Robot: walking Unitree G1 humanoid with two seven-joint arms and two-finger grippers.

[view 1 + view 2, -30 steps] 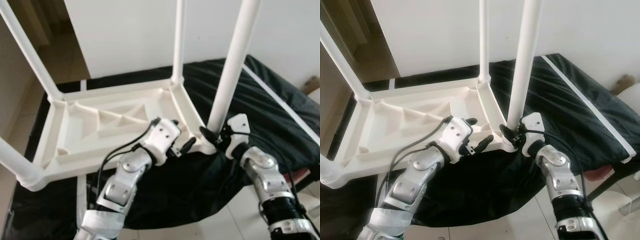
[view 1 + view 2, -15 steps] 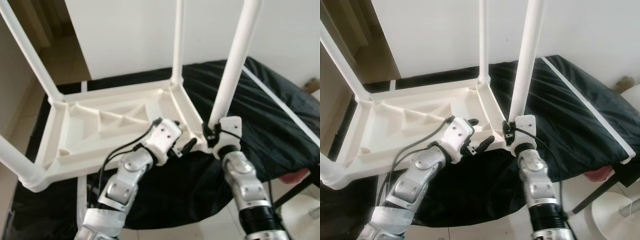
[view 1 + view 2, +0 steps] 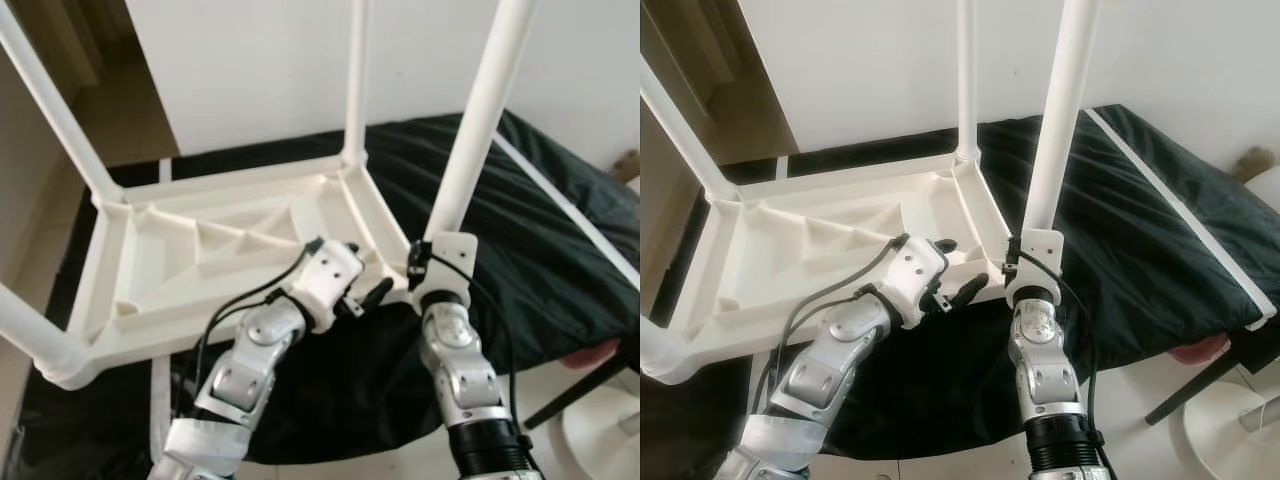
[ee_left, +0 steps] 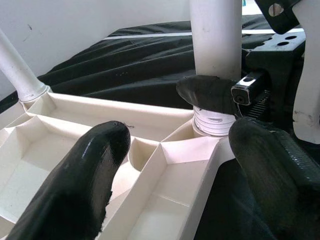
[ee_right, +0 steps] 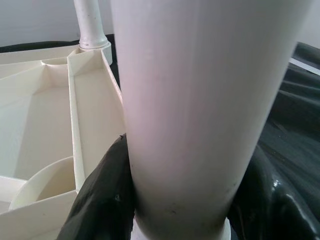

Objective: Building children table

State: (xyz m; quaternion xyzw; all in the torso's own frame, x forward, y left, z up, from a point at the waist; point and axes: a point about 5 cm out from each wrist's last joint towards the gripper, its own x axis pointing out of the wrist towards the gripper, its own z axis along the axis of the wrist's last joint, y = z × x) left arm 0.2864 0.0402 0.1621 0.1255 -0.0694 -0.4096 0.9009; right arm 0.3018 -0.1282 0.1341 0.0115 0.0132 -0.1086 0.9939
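Upturned white plastic children's table (image 3: pixel 200 260), underside up on a black cloth (image 3: pixel 560 230); judged light, rigid and slick, best held low on a leg. Left gripper (image 3: pixel 362 292), fingers spread, hovers over its near rim. Right gripper (image 4: pixel 215 95) clamps the near-right leg (image 3: pixel 470 150) just above its threaded socket; no lettering legible.

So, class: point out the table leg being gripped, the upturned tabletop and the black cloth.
table leg (image 3: pixel 1060 120), right eye view, mid shaft.
tabletop (image 3: pixel 160 262), left eye view, ribbed underside.
black cloth (image 3: pixel 1160 230), right eye view, right-hand spread.
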